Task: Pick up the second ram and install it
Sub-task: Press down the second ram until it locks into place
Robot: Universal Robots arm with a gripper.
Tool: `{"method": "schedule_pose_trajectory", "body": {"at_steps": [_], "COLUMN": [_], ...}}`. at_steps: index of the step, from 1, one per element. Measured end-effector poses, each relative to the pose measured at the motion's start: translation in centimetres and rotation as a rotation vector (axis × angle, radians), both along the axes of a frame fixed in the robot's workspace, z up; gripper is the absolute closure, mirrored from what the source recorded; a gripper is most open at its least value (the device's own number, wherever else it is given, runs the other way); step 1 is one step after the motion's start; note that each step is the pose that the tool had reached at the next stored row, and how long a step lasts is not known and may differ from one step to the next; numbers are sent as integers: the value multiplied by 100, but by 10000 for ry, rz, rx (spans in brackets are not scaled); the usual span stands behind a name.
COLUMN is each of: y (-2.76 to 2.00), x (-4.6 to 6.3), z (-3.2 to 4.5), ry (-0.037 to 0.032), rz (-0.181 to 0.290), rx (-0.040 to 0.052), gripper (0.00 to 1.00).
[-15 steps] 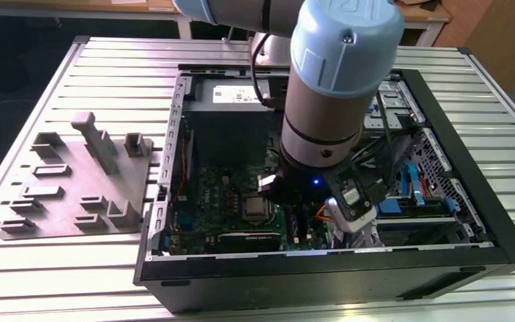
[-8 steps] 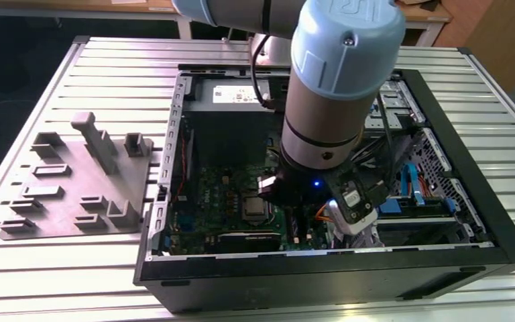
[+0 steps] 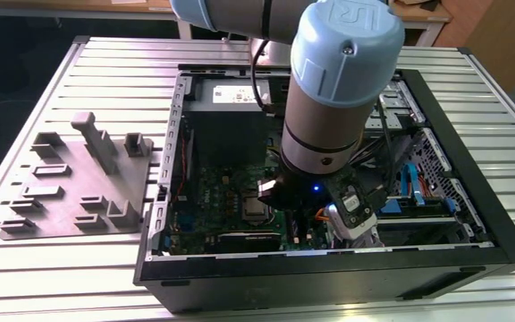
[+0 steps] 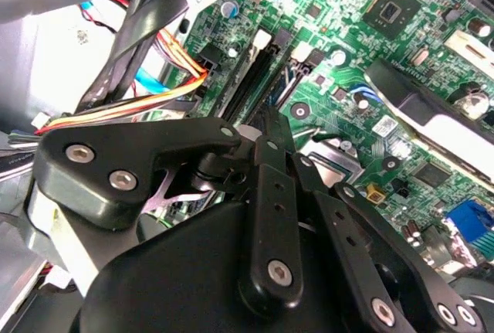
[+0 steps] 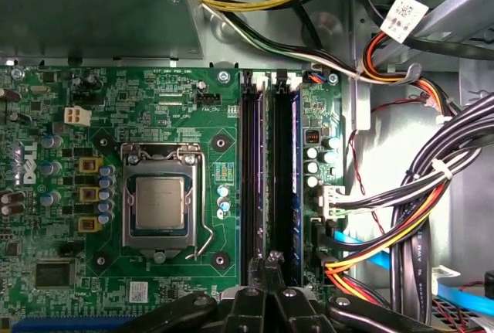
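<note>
In the first wrist view four long dark memory slots run side by side to the right of the CPU socket (image 5: 160, 208). A thin dark stick, the ram (image 5: 285, 178), sits in the slot farthest from the socket. My gripper (image 5: 271, 257) has its fingers pressed together with no gap, tips at the end of these slots nearest the camera. Whether they touch the ram I cannot tell. In the second wrist view the black fingers (image 4: 274, 128) point at the same slots (image 4: 251, 78). In the exterior view my arm (image 3: 329, 121) reaches down into the open computer case (image 3: 472, 188).
A grey tray (image 3: 70, 181) with raised blocks lies on the slatted table at the exterior view's left. Bundles of coloured cables (image 5: 401, 225) and a blue cable (image 5: 363, 244) crowd the side of the slots away from the socket. A metal drive cage (image 3: 231, 97) stands at the case's far end.
</note>
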State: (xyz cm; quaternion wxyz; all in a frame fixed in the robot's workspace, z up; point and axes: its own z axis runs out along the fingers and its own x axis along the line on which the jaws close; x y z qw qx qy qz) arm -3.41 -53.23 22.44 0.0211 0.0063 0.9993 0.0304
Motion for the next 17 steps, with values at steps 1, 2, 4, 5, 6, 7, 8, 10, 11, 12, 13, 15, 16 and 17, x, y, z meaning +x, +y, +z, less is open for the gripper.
{"method": "schedule_pose_trajectory", "body": {"at_steps": [1,2,4,5,6,7,8,10,11,12,13,15,16,17], "y": [0,0,1,0,0,0,0,0,-1,-1,0,0,0,0], "x": [0,0,0,0,0,0,0,0,0,0,0,0,0,0], "z": [0,-1,-25,-31,-31,-31,-32,-34,-41,-44,-45,-46,-47,-47], "ry": [0,0,-1,0,1,1,0,0,1,1,0,0,0,0], "rz": [0,0,0,0,-1,0,0,0,-1,-1,-1,0,0,0], "rx": [0,1,6,2,1,1,2,11,28,42,46,48,50,50], "gripper": [90,90,90,90,90,90,90,90,90,90,90,90,90,90]}}
